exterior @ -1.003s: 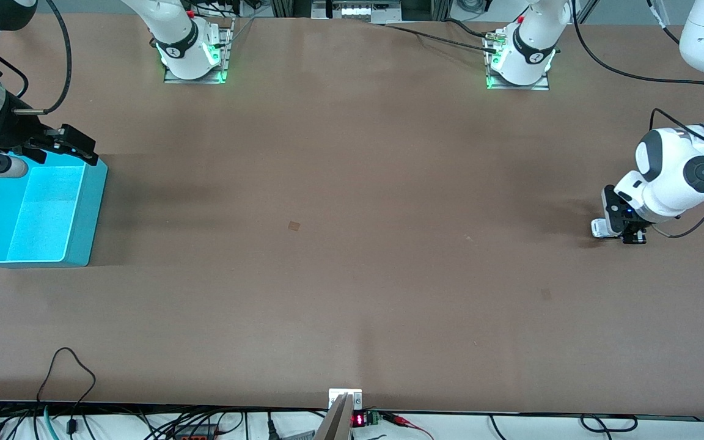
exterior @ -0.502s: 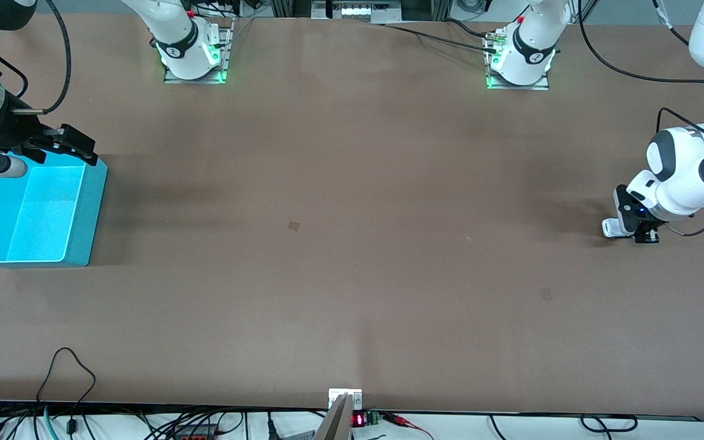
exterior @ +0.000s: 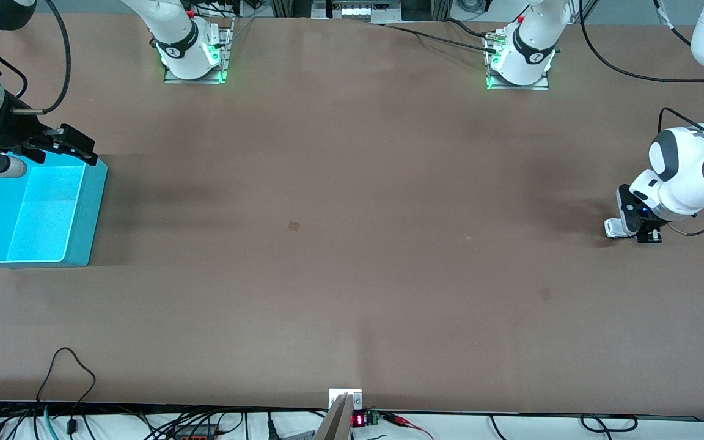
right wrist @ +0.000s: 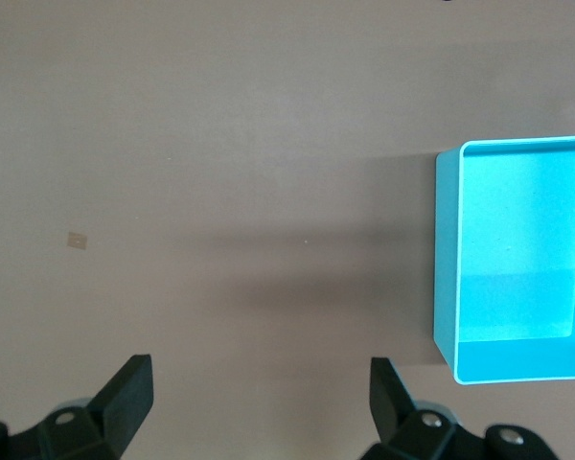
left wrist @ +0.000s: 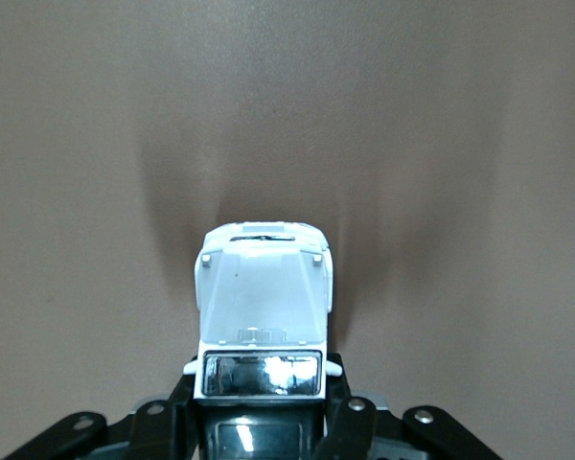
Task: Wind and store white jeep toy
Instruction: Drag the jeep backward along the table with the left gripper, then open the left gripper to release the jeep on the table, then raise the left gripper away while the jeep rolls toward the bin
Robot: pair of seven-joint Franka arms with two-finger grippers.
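White jeep toy (left wrist: 263,307) betw. left end effector (left wrist: 261,407) fingers, apparently gripped, on table; right end effector (right wrist: 259,398) open.

The brown table (exterior: 352,256) lies open between the arms. Only the turquoise bin (exterior: 86,214) stands at the right arm's end.

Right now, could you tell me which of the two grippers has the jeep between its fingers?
The left gripper, low at its arm's end of the table, has the jeep. The right gripper hangs open and empty by the blue bin.
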